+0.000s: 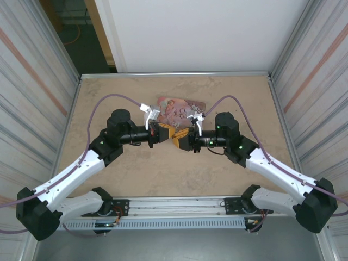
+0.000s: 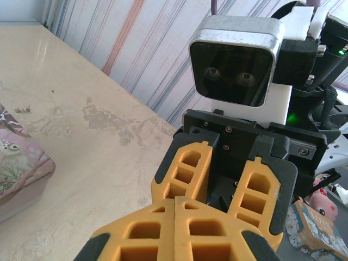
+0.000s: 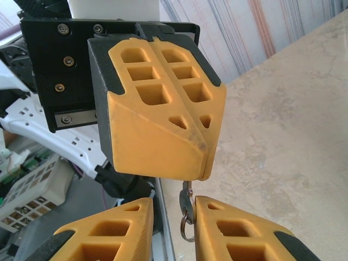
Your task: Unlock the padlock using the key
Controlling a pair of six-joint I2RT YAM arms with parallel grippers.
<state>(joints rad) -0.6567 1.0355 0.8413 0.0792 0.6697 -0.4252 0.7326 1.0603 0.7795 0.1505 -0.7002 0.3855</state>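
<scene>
My left gripper (image 3: 204,163) is shut, its yellow fingers pressed together (image 2: 175,202). A small metal key (image 3: 186,202) with a ring hangs out of its tips, its upper end pinched between them. My right gripper (image 3: 174,204) faces it tip to tip at the table's middle (image 1: 178,140). It is open, one finger on each side of the key. The key rests against its right finger (image 3: 217,217) and stands clear of the other. The padlock is hidden. In the top view the left gripper (image 1: 170,135) meets the right one in front of a pink tin.
The pink illustrated tin box (image 1: 179,107) lies just behind the grippers, also at the left edge of the left wrist view (image 2: 19,163). A small patterned box (image 2: 315,231) sits under the right arm. Striped walls (image 1: 38,81) close in both sides.
</scene>
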